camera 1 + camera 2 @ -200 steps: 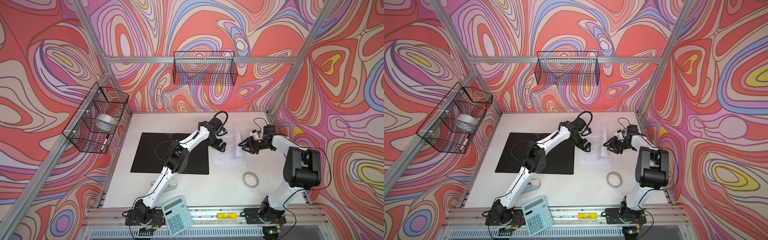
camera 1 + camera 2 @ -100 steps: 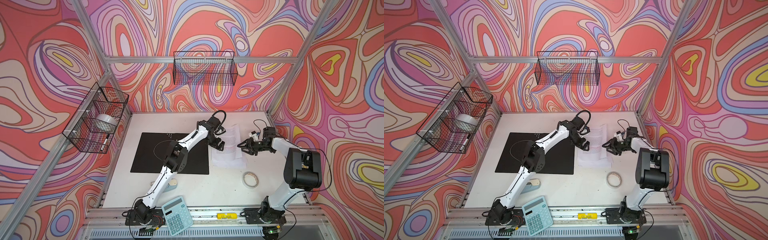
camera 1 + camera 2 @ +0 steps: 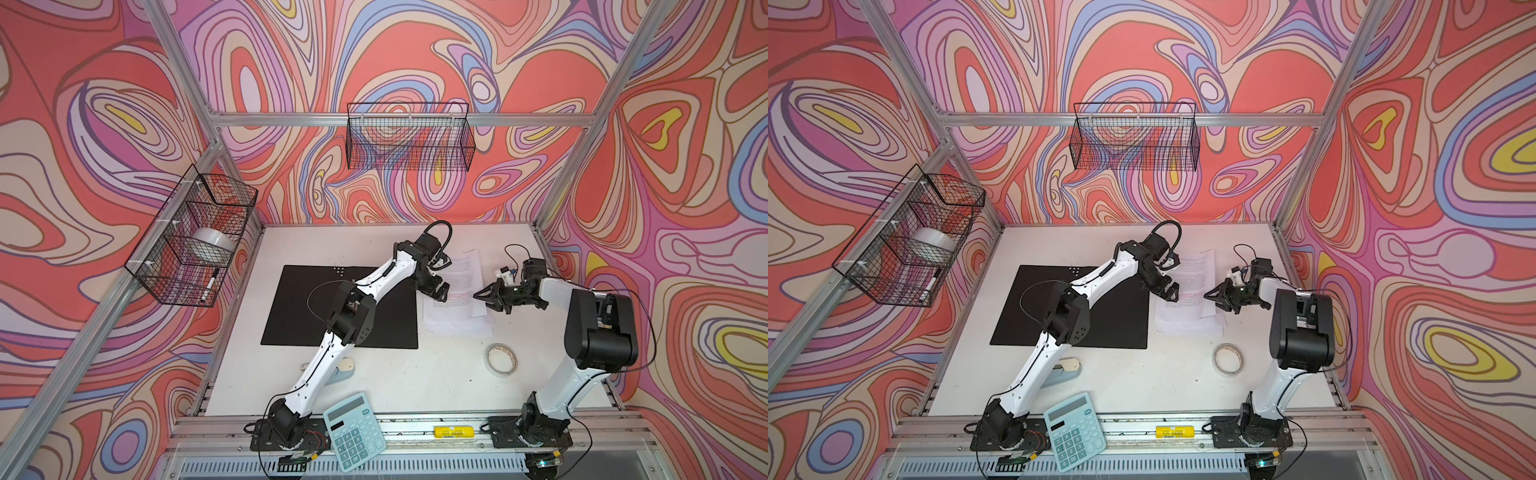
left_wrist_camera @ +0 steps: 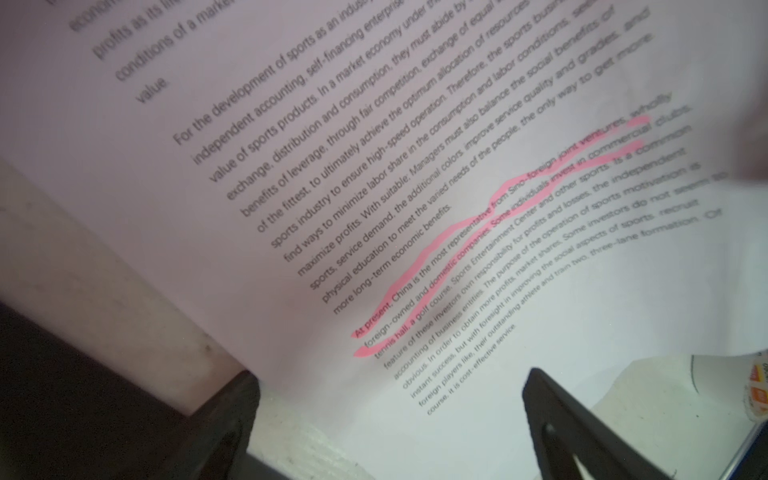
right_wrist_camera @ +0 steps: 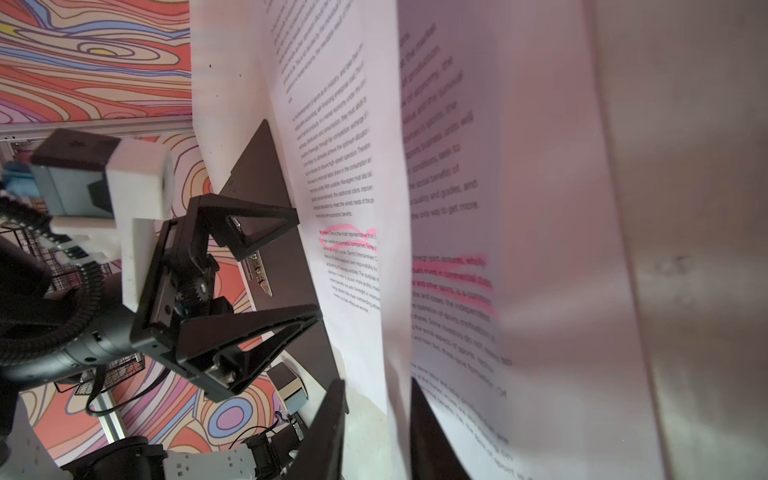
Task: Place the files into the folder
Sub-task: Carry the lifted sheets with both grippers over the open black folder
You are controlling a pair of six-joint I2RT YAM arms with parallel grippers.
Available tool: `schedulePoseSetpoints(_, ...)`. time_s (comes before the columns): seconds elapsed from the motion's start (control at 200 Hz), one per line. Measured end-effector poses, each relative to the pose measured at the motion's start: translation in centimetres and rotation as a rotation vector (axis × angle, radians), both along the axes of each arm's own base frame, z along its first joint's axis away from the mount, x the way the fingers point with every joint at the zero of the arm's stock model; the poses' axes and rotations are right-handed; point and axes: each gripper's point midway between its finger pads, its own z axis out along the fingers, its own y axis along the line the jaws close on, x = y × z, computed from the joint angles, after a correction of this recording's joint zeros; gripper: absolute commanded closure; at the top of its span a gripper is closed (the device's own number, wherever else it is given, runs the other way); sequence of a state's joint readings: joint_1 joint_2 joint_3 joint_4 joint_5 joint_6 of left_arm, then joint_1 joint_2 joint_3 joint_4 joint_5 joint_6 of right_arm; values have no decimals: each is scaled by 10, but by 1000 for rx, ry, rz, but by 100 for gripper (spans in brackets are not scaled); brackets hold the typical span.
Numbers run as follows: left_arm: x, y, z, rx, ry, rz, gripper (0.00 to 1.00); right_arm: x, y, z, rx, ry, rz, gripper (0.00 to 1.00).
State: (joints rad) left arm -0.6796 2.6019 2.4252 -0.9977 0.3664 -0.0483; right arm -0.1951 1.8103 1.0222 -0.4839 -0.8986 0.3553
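Pick-up step: right gripper (image 5: 376,415) closing on the lifted right edge of the files (image 3: 457,299), left gripper (image 3: 436,291) spread above them; next, carry left onto the open folder (image 3: 307,307).

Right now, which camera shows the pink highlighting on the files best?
The left wrist view: the files fill it, pink lines sharp and readable. The right wrist view shows them edge-on and partly blurred; in both top views they're small, highlighting barely visible.

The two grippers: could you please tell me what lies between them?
The files lie between the left gripper and the right gripper. Both top views show this.
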Motion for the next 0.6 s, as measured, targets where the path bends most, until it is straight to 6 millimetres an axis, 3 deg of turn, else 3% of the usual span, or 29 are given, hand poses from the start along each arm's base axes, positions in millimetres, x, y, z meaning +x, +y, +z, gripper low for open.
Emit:
schedulePoseSetpoints(0.24,-4,5,1,8,20,3,0,2,0,0,1,3,-3,100)
schedulePoseSetpoints(0.381,-2,16,8,11,38,21,0,6,-2,10,-5,-12,-6,100)
schedulePoseSetpoints(0.496,6,28,31,-10,20,47,0,10,-3,34,-18,-64,-10,100)
schedulePoseSetpoints(0.601,17,40,71,-57,-30,81,0,17,-4,62,-28,-129,-15,100)
